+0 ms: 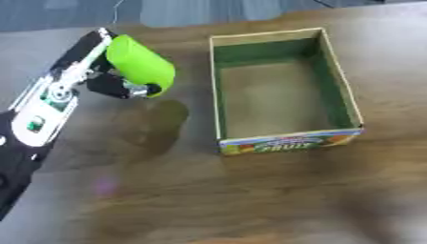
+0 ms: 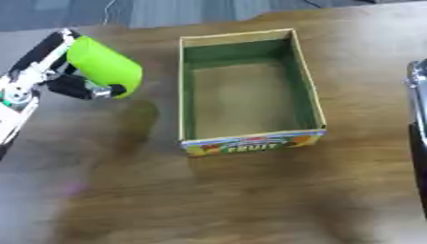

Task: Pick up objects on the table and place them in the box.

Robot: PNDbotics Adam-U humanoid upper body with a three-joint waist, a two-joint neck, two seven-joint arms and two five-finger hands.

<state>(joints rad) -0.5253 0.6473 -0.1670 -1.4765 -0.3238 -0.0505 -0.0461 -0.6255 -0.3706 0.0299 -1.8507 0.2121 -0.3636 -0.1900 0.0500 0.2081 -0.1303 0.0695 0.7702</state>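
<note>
Box (image 1: 283, 143) front label reads "FRUIT"; left hand (image 1: 116, 83) grips green cylinder (image 1: 140, 64).

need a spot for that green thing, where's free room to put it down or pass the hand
The box is bare inside, a free patch, bordered by its four walls. The table is bare in front of the box's printed end and left of it, under the left hand holding the green cylinder. A dark, silver-edged shape crowds the right edge.

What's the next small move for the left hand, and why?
Probably carry it rightward over the box. The left hand holds the green cylinder raised above the table, left of the box's near wall, and the box looks empty, so nothing blocks a drop.
</note>
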